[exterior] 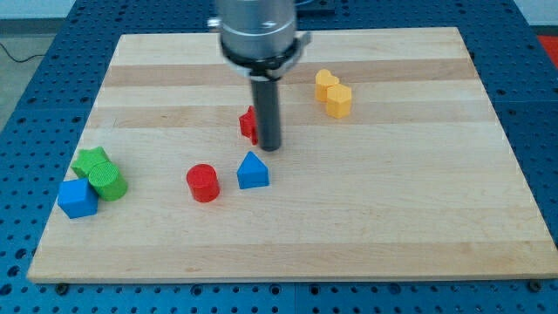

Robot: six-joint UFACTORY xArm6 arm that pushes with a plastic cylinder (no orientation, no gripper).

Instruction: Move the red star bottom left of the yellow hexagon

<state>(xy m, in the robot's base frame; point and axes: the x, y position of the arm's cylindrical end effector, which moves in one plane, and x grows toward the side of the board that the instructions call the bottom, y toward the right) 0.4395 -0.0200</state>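
Tip (269, 146) touching red star (249, 124), no gripper fitted: push toward table's right edge, stopping just bottom-left of yellow hexagon (339, 100)

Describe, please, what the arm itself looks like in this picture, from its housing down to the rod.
A wide, round, silver-grey metal housing with a darker lower rim enters from the view's top. From it hangs a straight, dark, cylindrical rod, plain and unmarked, ending in my tip. No cables show.

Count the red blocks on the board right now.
2: a red cylinder left of the blue block, and the red star, partly hidden behind my tip.
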